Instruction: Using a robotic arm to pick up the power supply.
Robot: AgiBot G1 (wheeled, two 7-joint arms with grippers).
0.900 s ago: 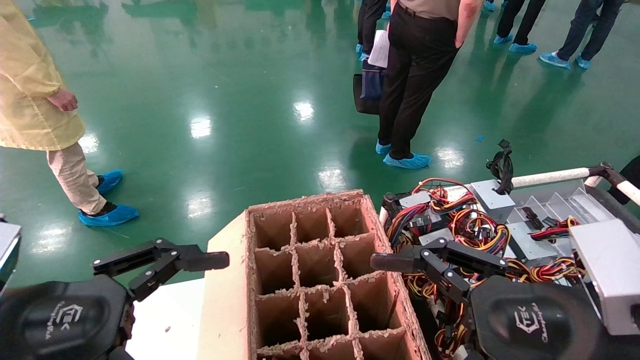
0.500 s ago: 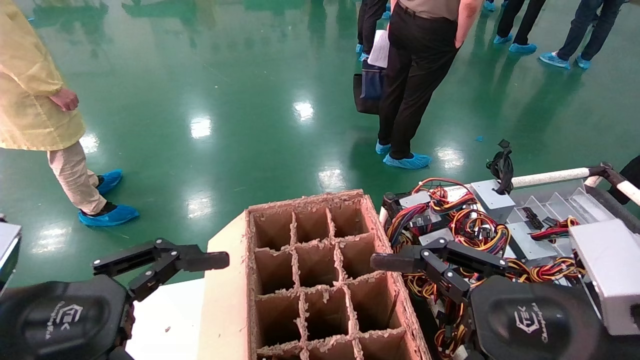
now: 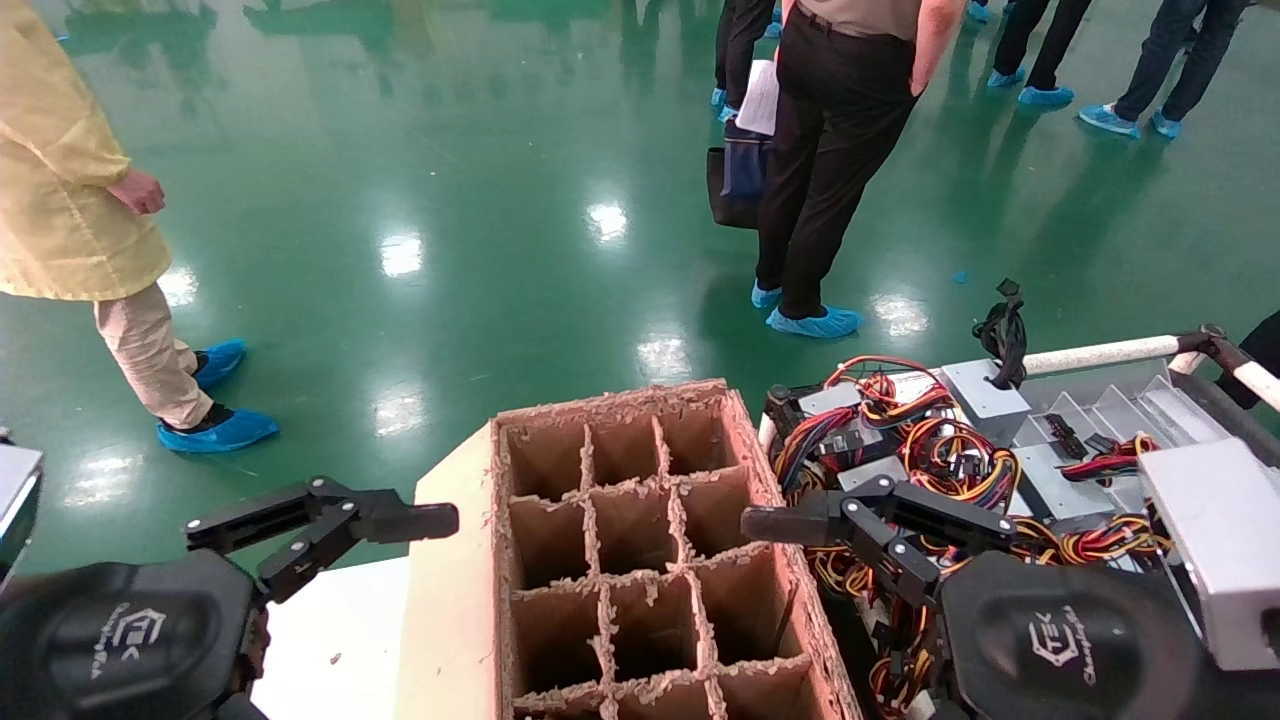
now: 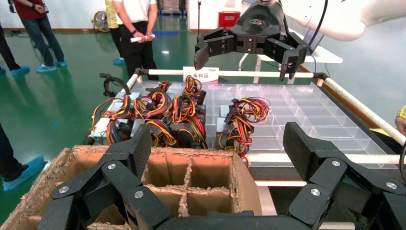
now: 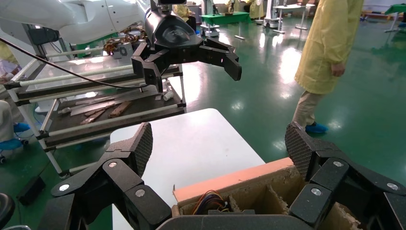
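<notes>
Several grey power supplies (image 3: pixel 985 390) with red, yellow and black wire bundles (image 4: pixel 163 110) lie in a clear divided tray (image 4: pixel 306 103) to my right. My right gripper (image 5: pixel 220 143) hovers open above them, and its finger (image 3: pixel 775 523) points at the cardboard box. Nothing is between its pads. My left gripper (image 4: pixel 218 146) is open and empty on the other side of the box, with its finger (image 3: pixel 425 521) near the box's left wall. Each wrist view shows the other arm's gripper farther off, spread wide.
A brown cardboard box (image 3: pixel 770 480) with divider cells stands on a white table (image 3: pixel 340 630) between the arms. Coloured wires (image 5: pixel 203 200) show in one cell. White pipe rails (image 3: pixel 1100 353) edge the tray cart. People stand on the green floor (image 3: pixel 480 180) beyond.
Both arms and the power supplies are where they were. Only the hand of the person in the yellow coat has shifted slightly.
</notes>
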